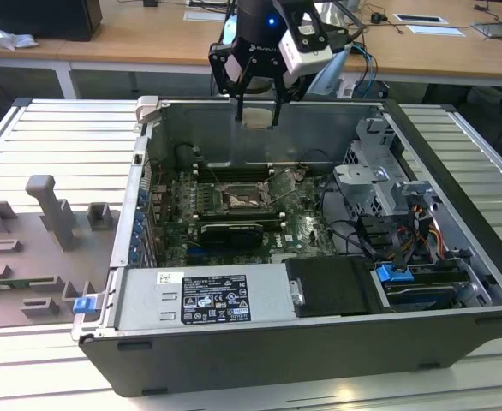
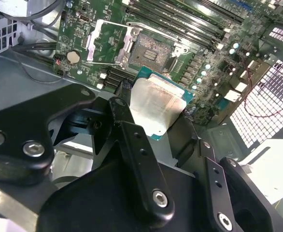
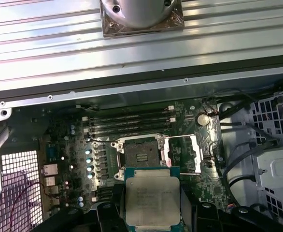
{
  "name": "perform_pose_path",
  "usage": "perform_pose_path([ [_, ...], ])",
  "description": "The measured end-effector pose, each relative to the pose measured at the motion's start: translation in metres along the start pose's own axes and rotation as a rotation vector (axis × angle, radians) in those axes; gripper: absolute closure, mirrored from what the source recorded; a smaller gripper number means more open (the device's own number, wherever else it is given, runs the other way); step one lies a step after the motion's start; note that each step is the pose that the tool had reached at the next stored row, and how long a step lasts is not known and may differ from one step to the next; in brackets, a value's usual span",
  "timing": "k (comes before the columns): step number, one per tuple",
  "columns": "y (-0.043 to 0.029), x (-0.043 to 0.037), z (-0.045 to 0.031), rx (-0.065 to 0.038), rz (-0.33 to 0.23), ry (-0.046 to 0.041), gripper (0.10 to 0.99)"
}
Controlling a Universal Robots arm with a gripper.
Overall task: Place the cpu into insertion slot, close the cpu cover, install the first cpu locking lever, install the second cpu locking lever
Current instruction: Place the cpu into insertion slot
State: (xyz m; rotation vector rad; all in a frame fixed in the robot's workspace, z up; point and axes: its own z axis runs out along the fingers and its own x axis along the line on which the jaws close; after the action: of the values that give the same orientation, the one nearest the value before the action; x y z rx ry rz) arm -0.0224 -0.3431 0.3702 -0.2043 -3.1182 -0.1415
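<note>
My gripper hangs above the back wall of the open computer case, shut on the cpu. In both wrist views the cpu is a square silver-topped chip on a green base, held by its two side edges between the black fingers. Well below it on the green board lies the insertion slot, dark, square and uncovered. The cpu cover is swung open and stands beside the slot.
Long memory slots run behind the slot and a black graphics card lies in front of it. A labelled power supply lines the near side. Drive cage and cables fill the exterior view's right. Grey fixtures stand outside.
</note>
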Motion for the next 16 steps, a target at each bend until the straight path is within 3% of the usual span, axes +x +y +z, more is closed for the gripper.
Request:
perform_pose_path([
  [16, -0.0002, 0.0000, 0.0021, 0.004, 0.012, -0.0016, 0.541],
])
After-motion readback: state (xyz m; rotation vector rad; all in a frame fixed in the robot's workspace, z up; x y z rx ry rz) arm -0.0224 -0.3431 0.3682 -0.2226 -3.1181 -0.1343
